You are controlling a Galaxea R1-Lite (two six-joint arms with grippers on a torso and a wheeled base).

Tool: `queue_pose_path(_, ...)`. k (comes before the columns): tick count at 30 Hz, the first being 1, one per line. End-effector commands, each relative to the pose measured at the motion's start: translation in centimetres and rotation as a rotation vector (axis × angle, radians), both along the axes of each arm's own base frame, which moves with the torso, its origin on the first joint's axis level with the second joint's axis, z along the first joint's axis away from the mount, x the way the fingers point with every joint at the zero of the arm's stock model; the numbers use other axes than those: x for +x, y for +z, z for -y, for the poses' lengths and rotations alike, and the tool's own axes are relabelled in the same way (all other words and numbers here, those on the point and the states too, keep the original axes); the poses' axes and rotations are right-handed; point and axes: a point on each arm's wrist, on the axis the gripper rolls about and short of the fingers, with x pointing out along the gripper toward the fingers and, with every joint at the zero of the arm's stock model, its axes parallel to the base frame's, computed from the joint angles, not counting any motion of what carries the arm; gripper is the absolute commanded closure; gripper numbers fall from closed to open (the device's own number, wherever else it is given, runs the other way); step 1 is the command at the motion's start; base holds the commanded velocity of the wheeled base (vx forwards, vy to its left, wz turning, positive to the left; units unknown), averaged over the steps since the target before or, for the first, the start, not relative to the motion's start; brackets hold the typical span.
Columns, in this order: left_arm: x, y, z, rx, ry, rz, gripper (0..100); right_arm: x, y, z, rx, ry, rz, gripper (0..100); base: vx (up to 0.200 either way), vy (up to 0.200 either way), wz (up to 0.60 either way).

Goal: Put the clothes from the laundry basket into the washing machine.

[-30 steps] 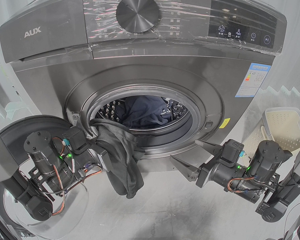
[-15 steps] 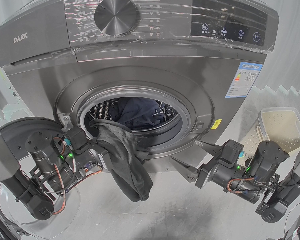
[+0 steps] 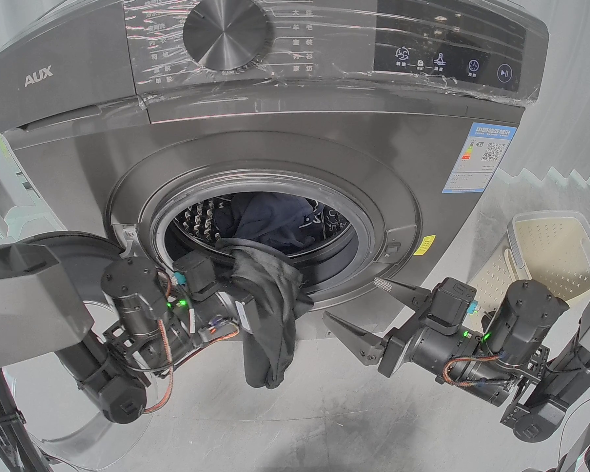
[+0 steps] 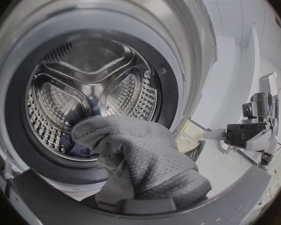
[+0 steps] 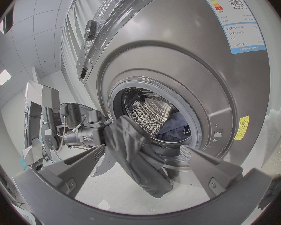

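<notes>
The left gripper (image 3: 237,286) is pinching the dark grey garment (image 3: 272,309) at the lower left rim of the washing machine (image 3: 347,139) door opening. The garment's upper end is lying over the rim, and its long axis is hanging straight down outside, toward the floor (image 3: 347,414). The drum (image 4: 93,78), already holding dark blue clothes (image 3: 269,217), is lying ahead of the left fingers. The right gripper (image 3: 354,300), fingers spread and holding nothing, is hovering below the rim's right side, apart from the cloth. The left arm is the nearer one.

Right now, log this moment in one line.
left tool: grips grey garment over door rim | right tool: open, empty | dark garment: in drum
</notes>
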Motion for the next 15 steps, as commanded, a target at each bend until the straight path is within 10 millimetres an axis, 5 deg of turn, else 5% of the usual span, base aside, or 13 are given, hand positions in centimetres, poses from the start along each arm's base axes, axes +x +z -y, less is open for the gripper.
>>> queue_pose_path(1, 3.2, -2.3, 2.6, -0.027, -0.019, -0.019, 100, -0.1, 0.1, 0.0, 0.001, 0.004, 0.002, 0, 0.000, 0.000, 0.00)
queue_pose_path(15, 13.3, -4.3, 4.7, -0.120, 0.091, 0.073, 100, -0.1, 0.1, -0.1, 0.001, 0.007, 0.004, 0, 0.000, 0.000, 0.00)
